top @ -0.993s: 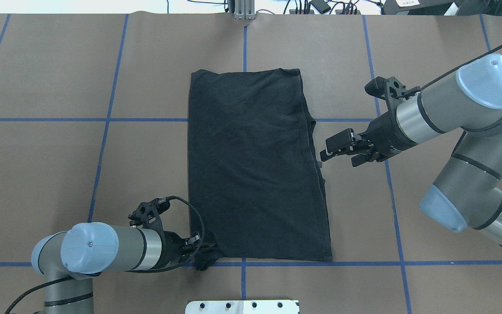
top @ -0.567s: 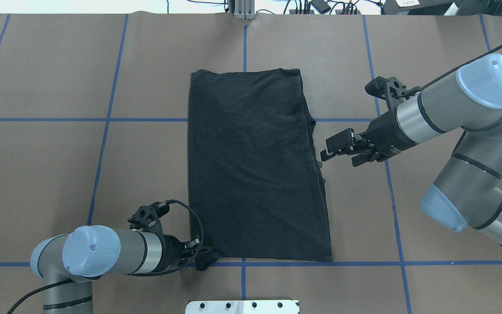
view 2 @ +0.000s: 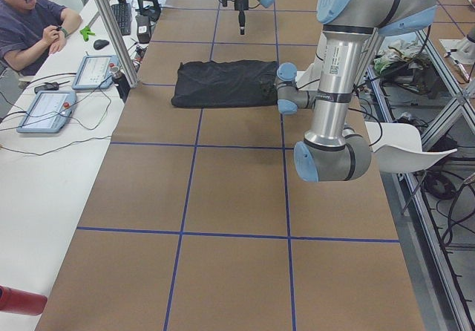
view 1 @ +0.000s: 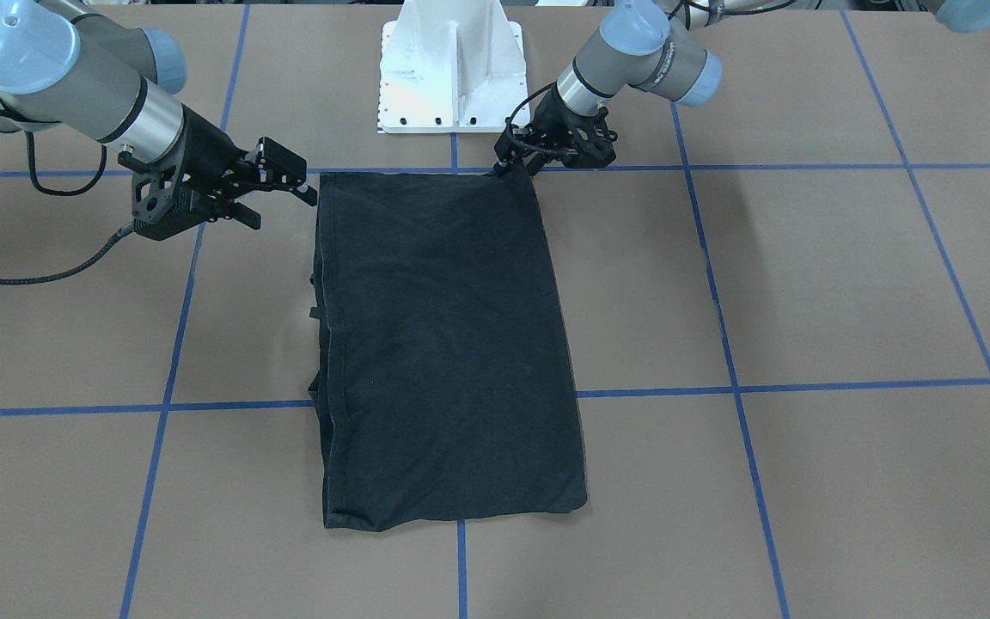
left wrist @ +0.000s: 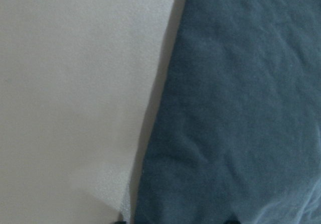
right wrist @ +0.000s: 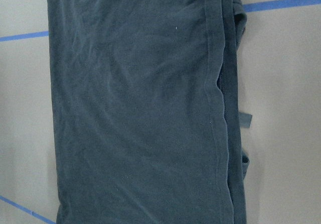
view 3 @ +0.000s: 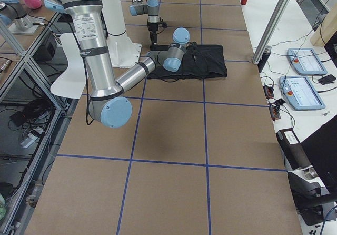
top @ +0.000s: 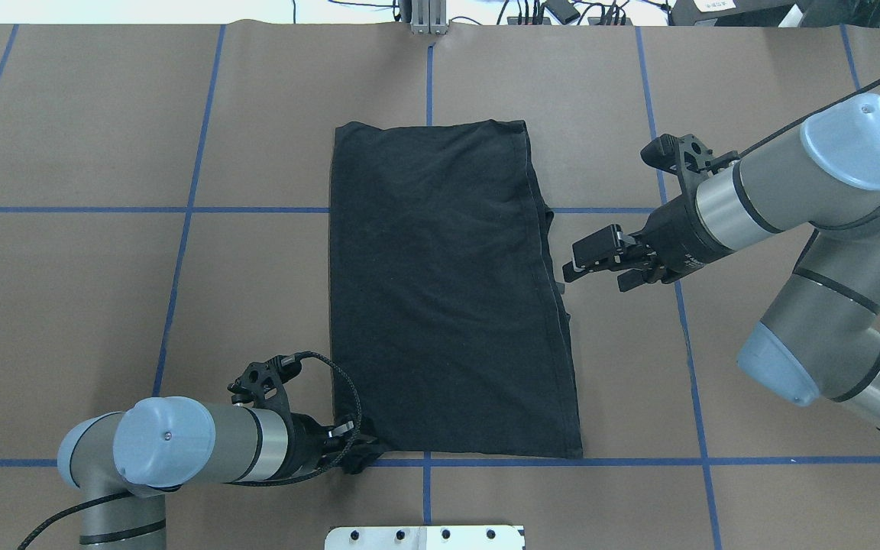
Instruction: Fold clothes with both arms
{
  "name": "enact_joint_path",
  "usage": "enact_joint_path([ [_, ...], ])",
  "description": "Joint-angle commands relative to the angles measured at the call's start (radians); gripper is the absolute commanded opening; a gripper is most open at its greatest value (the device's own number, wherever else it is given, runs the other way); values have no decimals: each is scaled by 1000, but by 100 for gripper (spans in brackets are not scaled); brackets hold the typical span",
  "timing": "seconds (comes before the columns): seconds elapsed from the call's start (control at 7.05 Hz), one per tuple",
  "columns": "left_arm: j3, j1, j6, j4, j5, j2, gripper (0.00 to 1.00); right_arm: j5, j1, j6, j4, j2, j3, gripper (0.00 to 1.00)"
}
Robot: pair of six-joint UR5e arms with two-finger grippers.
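The black T-shirt (top: 448, 290) lies flat in a long rectangle on the brown table, with its layered edges along the overhead view's right side. No print shows. My left gripper (top: 354, 451) is low at the shirt's near left corner, where the cloth is bunched into a small lump (top: 354, 462). Black fingers against black cloth are hard to make out, but it is still open and closing. From the front, the left gripper (view 1: 519, 163) touches that same corner. My right gripper (top: 589, 263) hovers open just off the shirt's right edge, holding nothing. The right wrist view looks down on the shirt (right wrist: 140, 108).
A white pedestal base (view 1: 452, 82) stands at the table's near edge behind the shirt. Blue tape lines (top: 180, 229) grid the table. A person (view 2: 26, 23) sits at a side bench with teach pendants (view 2: 93, 71).
The left arm has shifted slightly toward the near edge and to the right at the shirt corner. The right arm and the shirt have barely moved.
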Motion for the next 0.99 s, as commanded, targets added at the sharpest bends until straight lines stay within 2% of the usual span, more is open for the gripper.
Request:
enact_joint_path([
  [0.0, -2, 0, -1, 37, -2, -26, 15, 1, 2, 0, -1, 0, -2, 100],
  [0.14, -2, 0, -1, 44, -2, -29, 0, 1, 2, 0, 1, -3, -2, 100],
  [0.28, -9, -3, 0, 44, -6, -31, 0, 2, 2, 0, 1, -6, -2, 100],
  [0.43, -62, -11, 0, 51, -15, -17, 0, 2, 0, 2, -1, -6, -11, 100],
  [0.57, -102, -21, 2, 104, -34, -17, 0, 1, -6, 6, 1, -6, -27, 100],
  [0.85, -143, -38, 6, 137, -40, -17, 0, -30, -86, 214, 5, 13, -23, 100],
])
